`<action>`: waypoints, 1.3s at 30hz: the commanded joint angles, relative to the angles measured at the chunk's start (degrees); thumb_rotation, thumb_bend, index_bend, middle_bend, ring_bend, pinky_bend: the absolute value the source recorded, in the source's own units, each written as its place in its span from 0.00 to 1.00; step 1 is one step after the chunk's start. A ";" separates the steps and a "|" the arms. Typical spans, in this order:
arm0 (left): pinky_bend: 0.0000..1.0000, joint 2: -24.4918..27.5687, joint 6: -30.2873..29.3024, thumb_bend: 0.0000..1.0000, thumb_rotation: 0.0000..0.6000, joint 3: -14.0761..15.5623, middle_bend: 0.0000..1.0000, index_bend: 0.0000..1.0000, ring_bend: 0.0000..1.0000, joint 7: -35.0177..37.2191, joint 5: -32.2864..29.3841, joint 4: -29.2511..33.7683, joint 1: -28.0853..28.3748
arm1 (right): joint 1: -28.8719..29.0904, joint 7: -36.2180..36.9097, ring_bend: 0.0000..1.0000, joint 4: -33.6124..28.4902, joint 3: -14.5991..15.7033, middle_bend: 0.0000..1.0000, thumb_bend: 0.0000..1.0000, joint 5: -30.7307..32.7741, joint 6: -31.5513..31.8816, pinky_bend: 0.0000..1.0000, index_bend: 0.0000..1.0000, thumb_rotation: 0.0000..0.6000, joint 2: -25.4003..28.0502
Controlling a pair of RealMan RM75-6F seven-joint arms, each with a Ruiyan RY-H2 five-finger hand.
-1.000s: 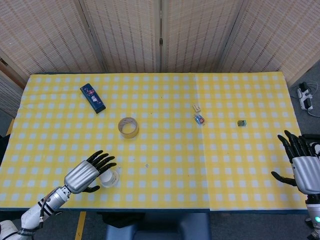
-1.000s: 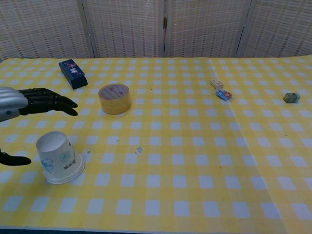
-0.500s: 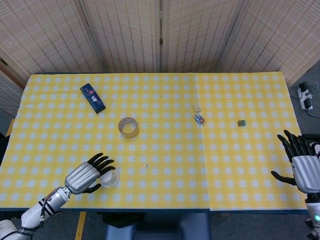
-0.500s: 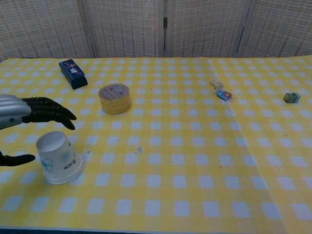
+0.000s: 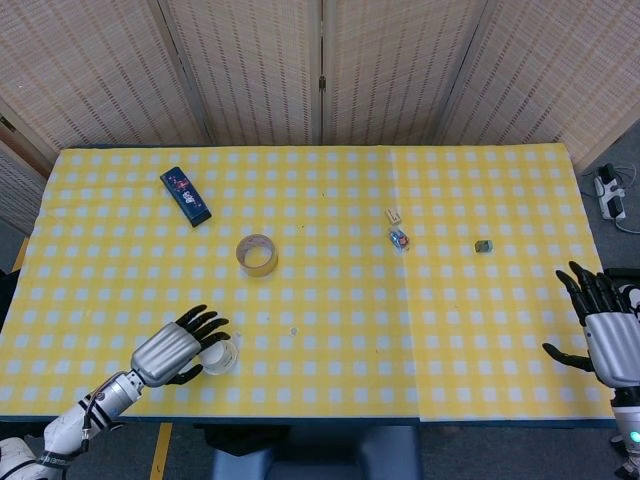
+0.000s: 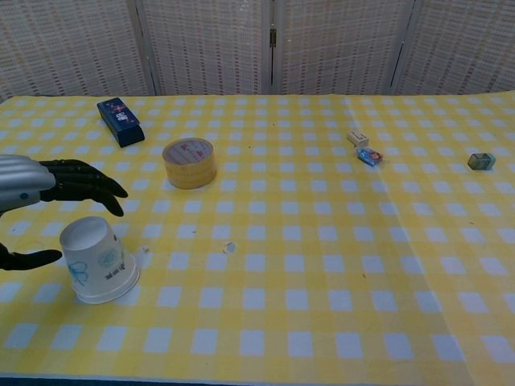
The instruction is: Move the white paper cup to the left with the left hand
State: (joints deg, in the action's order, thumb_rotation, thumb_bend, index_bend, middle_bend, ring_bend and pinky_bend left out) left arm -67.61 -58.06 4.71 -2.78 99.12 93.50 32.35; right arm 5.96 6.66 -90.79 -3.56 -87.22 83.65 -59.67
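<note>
The white paper cup (image 6: 96, 260) stands upside down near the table's front left, with blue print on its side; from the head view the cup (image 5: 221, 357) is half covered by my hand. My left hand (image 5: 172, 349) hovers just left of it, fingers (image 6: 84, 185) spread above and behind the cup and the thumb (image 6: 28, 259) low on its left, not visibly touching. My right hand (image 5: 606, 328) is open at the table's right edge, holding nothing.
A roll of yellow tape (image 6: 189, 162) lies behind the cup. A dark blue box (image 6: 121, 121) sits at the back left. Small items (image 6: 364, 148) and a grey-green block (image 6: 480, 162) lie to the right. The yellow checked cloth (image 6: 322, 273) covers the table.
My left hand has lowered and drawn closer around the cup. The cup and the right hand have stayed put.
</note>
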 commanded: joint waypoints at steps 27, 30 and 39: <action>0.05 -1.09 -1.36 0.48 1.00 1.01 0.17 0.34 0.12 0.44 -0.15 -1.65 0.44 | 0.01 -0.27 0.02 -0.94 -0.03 0.00 0.10 -0.06 0.00 0.00 0.00 1.00 0.29; 0.06 -1.09 -1.78 0.50 1.00 1.01 0.18 0.35 0.12 0.43 -0.01 -1.70 0.42 | 0.02 -0.29 0.02 -0.99 -0.02 0.00 0.10 -0.07 -0.01 0.00 0.00 1.00 0.34; 0.06 -0.22 -2.81 0.51 1.00 1.30 0.19 0.36 0.12 0.21 0.56 -0.76 0.33 | -0.05 -0.11 0.02 -1.11 -0.09 0.00 0.10 -0.03 0.11 0.00 0.00 1.00 0.41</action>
State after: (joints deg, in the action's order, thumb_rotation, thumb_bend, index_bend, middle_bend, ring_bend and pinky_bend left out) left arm -67.92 -60.81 5.99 -2.51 99.63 92.64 32.68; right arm 5.91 6.56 -91.91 -3.65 -87.26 83.77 -59.25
